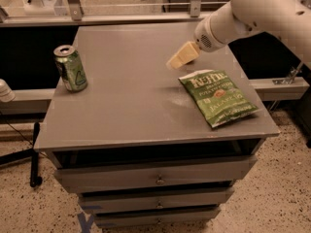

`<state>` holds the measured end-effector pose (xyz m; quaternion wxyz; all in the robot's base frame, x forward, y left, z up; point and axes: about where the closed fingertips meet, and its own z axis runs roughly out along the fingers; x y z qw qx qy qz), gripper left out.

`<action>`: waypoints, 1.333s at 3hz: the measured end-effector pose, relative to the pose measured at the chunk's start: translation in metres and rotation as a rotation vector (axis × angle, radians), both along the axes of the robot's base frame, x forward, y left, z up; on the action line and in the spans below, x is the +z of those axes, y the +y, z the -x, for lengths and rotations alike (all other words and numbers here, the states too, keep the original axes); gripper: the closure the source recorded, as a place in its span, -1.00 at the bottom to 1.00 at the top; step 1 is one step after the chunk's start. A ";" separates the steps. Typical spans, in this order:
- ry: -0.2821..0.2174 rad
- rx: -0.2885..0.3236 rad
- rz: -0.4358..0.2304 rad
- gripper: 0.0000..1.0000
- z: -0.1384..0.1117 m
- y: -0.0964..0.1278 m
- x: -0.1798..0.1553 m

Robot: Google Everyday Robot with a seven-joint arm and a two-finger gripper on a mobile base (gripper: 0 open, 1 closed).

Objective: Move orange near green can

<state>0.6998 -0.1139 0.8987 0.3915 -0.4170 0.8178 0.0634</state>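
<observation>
At the left edge of the grey tabletop (131, 110) stands the green can (71, 68), upright, silver top showing, with bare surface all round it. Moving right, past the middle and towards the far side, the pale gripper (182, 56) hangs low over the tabletop, pointing down and to the left (it shows only as one cream-coloured block, so I cannot tell whether the jaws are spread or pressed together). The orange is not to be seen anywhere on the tabletop, and whether it lies behind or between the jaws cannot be told. Just right of and nearer than the gripper lies a flat green chip bag (217, 97), close to the right edge. The white arm (252, 8) enters from the upper right.
</observation>
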 end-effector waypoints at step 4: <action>0.019 -0.042 -0.076 -0.19 -0.072 -0.006 -0.040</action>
